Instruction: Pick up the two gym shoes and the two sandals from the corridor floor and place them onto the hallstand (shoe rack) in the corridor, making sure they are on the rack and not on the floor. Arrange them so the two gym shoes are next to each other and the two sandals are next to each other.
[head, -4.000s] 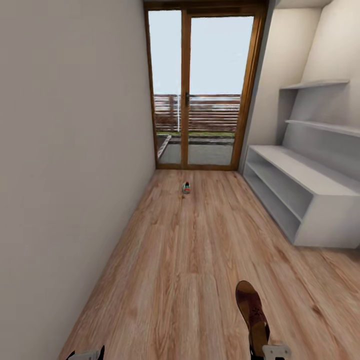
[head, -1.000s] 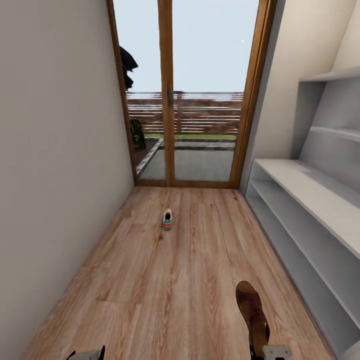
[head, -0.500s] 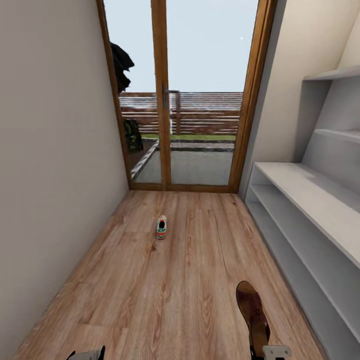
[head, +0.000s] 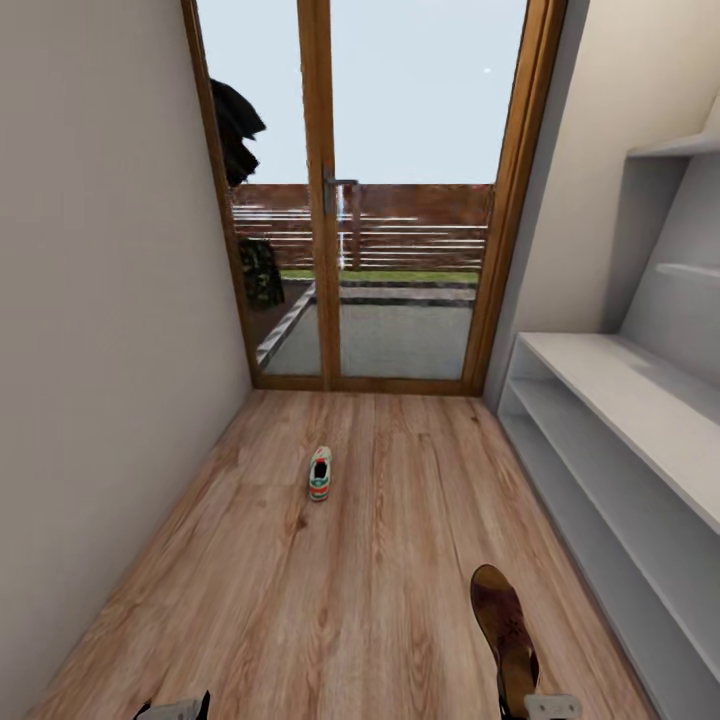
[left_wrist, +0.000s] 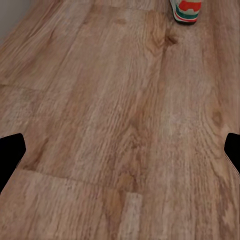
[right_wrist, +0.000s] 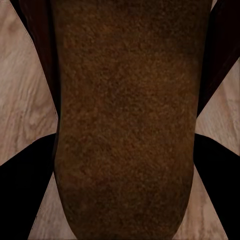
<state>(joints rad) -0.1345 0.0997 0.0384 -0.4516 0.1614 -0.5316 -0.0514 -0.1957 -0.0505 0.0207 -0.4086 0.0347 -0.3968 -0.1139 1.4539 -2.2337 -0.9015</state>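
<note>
Head view: narrow corridor, wood-plank corridor floor (head: 300, 600) running to a glazed wooden door (head: 365, 200) at the far end. Plain wall on the left. Pale-grey hallstand (head: 620, 420) along the right wall, two open tiers, upper shelf edge showing higher up; both tiers look bare in the part visible.

One gym shoe (head: 320, 473) lies alone on the floor mid-corridor, heel toward the camera, red-orange patch and green stripe visible, well apart from the hallstand. In the left wrist view the same gym shoe (left_wrist: 187, 10) sits at the picture's edge, heel end only.

One sandal (head: 507, 630) is at the lower right of the head view, toe pointing away, carried in the right gripper (head: 545, 708). Right wrist view: brown suede insole of the sandal (right_wrist: 125, 120) between the dark fingers (right_wrist: 22, 200), which are closed against its sides; floor shows past them.

Left gripper (head: 172, 708) low at the bottom edge of the head view. Left wrist view: its fingers (left_wrist: 10, 155) are spread wide, holding nothing, bare planks between them.
</note>
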